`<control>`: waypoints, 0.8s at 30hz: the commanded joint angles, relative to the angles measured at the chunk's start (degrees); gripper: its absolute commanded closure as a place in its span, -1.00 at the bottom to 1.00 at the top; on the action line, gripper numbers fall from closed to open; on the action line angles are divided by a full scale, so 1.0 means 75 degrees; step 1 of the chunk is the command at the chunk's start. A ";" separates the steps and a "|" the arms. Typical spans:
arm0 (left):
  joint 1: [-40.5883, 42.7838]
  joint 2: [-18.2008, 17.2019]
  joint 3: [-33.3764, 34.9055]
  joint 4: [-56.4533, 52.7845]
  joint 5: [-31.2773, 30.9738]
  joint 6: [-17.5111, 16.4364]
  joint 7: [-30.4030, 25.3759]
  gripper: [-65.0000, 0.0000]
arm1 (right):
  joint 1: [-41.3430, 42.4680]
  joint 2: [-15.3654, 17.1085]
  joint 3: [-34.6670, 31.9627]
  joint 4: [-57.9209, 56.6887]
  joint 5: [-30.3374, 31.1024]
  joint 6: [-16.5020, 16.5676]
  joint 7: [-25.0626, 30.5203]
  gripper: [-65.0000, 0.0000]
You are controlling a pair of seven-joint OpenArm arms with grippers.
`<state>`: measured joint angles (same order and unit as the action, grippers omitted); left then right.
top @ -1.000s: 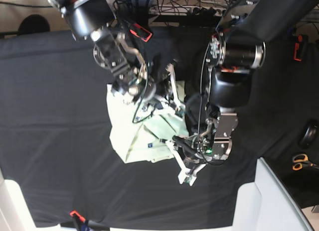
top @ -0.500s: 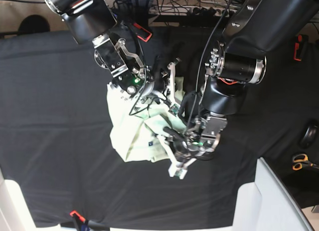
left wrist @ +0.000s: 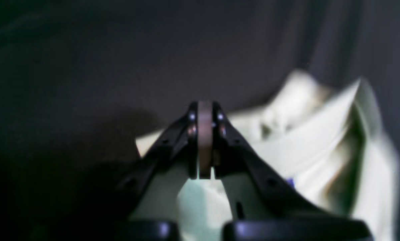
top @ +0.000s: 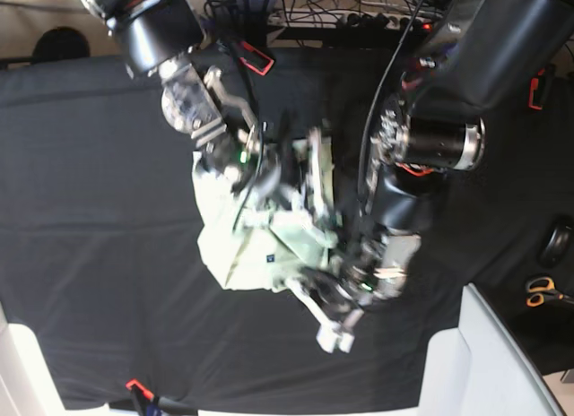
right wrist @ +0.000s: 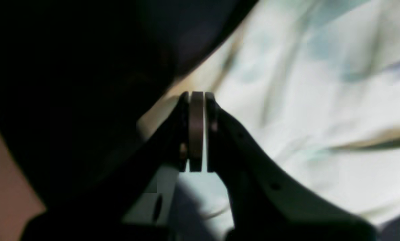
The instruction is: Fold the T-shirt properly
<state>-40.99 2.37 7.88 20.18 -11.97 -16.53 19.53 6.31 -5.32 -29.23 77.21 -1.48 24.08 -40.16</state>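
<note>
Working over a dark cloth-covered table (top: 81,210), two robot arms are bending low over the T-shirt (top: 238,246), which is lying folded near the middle of the cloth in the base view, its tiny blue label (top: 267,255) facing up. The garment is reading as a rumpled but mostly flat, roughly rectangular folded shape, so the fold is looking well along, with smoothing and squaring presumably left to do. Against the earlier base pictures, the left gripper (top: 339,331), on that view's right, is sitting lower and further toward the near edge of the shirt, while the shirt's upper part is lying about where it was beneath the right gripper (top: 314,178). Scissors (top: 541,293) are lying well apart at the right edge.

From the left wrist camera, the left gripper (left wrist: 205,140) is showing its jaws pressed together with no cloth visibly pinched between them; pale green fabric (left wrist: 320,140) is rising in a blurred ridge just beyond and to the right.

From the right wrist camera, the right gripper (right wrist: 196,130) is likewise appearing closed, pads meeting, and whether cloth is caught there is impossible to tell. The shirt (right wrist: 303,100) is filling the right of that blurred view, wrinkled and close beneath.
</note>
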 commanded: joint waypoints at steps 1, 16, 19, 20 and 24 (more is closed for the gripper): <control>-0.0331 -0.0181 -0.0119 0.0163 -0.0192 0.0065 0.0016 1.00 | 0.0173 0.0106 0.0024 0.0319 0.0085 0.0031 0.0051 0.98; 0.5624 -0.2713 0.0174 0.9224 -0.0520 -0.0720 0.1001 1.00 | -0.2347 0.2239 0.2310 0.2757 0.0097 -0.0614 0.0532 0.98; 0.7077 -0.2936 -0.0119 1.0396 -0.0520 -0.0720 0.0989 1.00 | -0.3109 0.2239 0.2356 0.3367 0.0097 -0.0661 0.0555 0.98; 0.7570 -0.2924 -0.0295 1.0724 -0.0508 -0.0732 0.0989 1.00 | -0.3414 0.2239 0.2356 0.3590 0.0097 -0.0672 0.0555 0.98; 0.9129 -0.2924 -0.0412 1.1474 -0.0426 -0.0732 0.0954 1.00 | -0.4562 0.2228 0.2368 0.4293 0.0097 -0.0860 0.0555 0.98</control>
<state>27.92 -19.05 5.19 105.03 -14.44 -22.37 28.56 -27.79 11.03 -11.68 108.40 -1.04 17.85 -36.88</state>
